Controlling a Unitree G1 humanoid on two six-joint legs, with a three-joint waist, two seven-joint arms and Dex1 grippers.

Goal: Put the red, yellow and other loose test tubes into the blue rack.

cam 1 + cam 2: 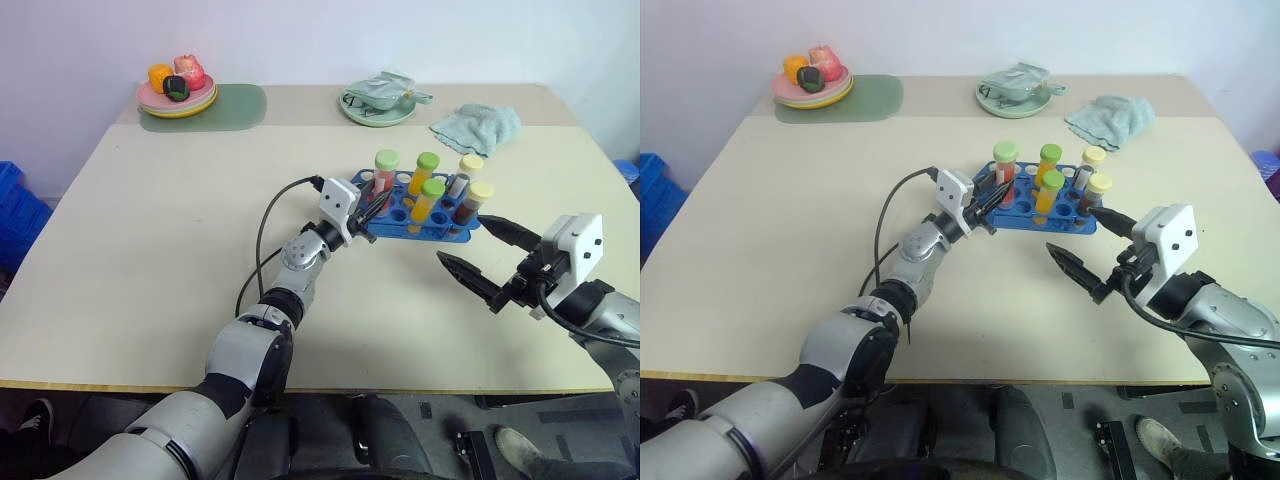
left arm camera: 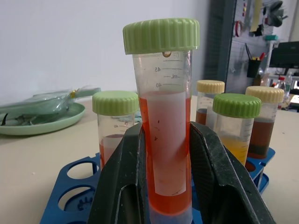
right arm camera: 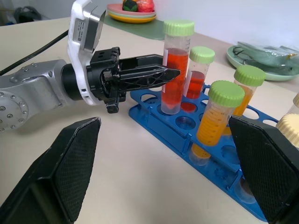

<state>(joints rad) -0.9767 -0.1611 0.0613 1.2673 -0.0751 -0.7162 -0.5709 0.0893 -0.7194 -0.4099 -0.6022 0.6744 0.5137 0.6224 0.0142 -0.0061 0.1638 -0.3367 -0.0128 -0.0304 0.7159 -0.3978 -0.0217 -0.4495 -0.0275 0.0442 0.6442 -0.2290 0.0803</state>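
The blue rack [image 1: 455,233] stands right of the table's middle with several capped tubes upright in it. My left gripper [image 1: 992,200] is shut on a test tube [image 2: 166,140] of red liquid with a green cap, which it holds upright with its foot just above a hole at the rack's near left corner [image 3: 159,125]. A yellow-orange tube [image 3: 215,121] with a green cap stands in the near row. Two dark tubes with pale-yellow caps [image 2: 264,121] are at the far end. My right gripper [image 1: 465,238] hangs open just in front of the rack's right end, holding nothing.
A pale green dish [image 1: 378,100] with a crumpled wrapper and a teal cloth [image 1: 478,126] lie behind the rack. A plate of toy fruit [image 1: 177,92] on a green mat [image 1: 240,108] sits at the back left. A blue crate [image 1: 15,205] stands left of the table.
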